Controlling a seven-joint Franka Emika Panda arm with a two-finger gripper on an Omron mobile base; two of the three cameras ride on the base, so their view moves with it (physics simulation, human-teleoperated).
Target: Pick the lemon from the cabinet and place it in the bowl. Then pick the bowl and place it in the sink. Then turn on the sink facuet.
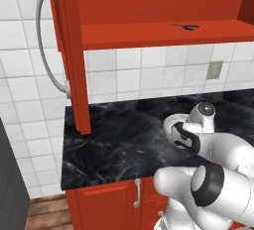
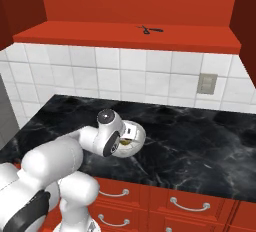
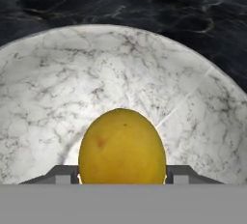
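Hand view, lemon (image 3: 122, 146) over bowl (image 3: 58, 83), hand's fingertips mostly hidden

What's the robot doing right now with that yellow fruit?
Gripper shut on lemon. Lemon held low over the bowl, not released. Bowl on black counter. Nothing in the way.
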